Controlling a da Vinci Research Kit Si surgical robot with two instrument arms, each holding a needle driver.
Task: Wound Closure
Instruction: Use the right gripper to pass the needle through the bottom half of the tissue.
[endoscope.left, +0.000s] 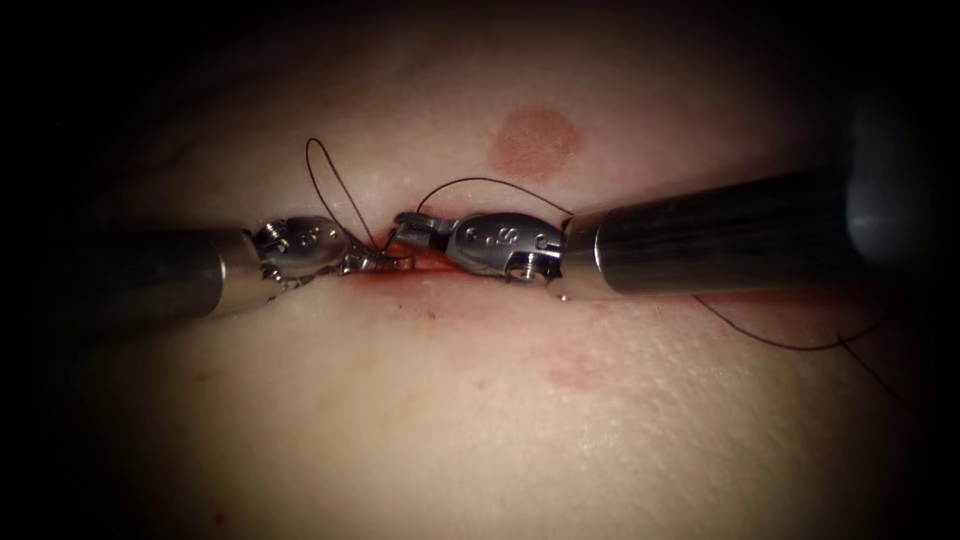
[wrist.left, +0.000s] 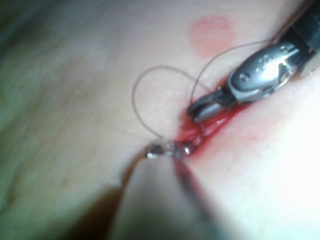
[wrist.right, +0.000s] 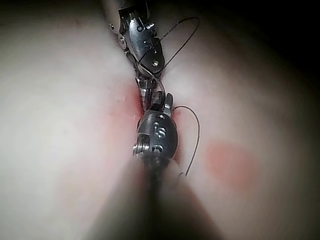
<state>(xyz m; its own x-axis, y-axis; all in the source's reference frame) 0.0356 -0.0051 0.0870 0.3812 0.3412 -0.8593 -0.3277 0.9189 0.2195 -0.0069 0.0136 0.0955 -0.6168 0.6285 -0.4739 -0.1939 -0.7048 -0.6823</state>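
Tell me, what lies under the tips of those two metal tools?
Under the left tool and right tool lies the cut, wet with red fluid. Thread loops nearby. What the tips cover can't be seen.

Both arms are dark, smooth cylindrical shafts, each ending in a polished silver metal wrist. The right hand (endoscope.left: 412, 229) carries a rounded housing stamped "6" with small round pins and a screw underneath. The left hand (endoscope.left: 385, 262) has matching riveted silver plates.

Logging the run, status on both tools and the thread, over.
Left tool and right tool tip to tip over the cut. Thread loops above both. Needle not made out. Red fluid in cut.
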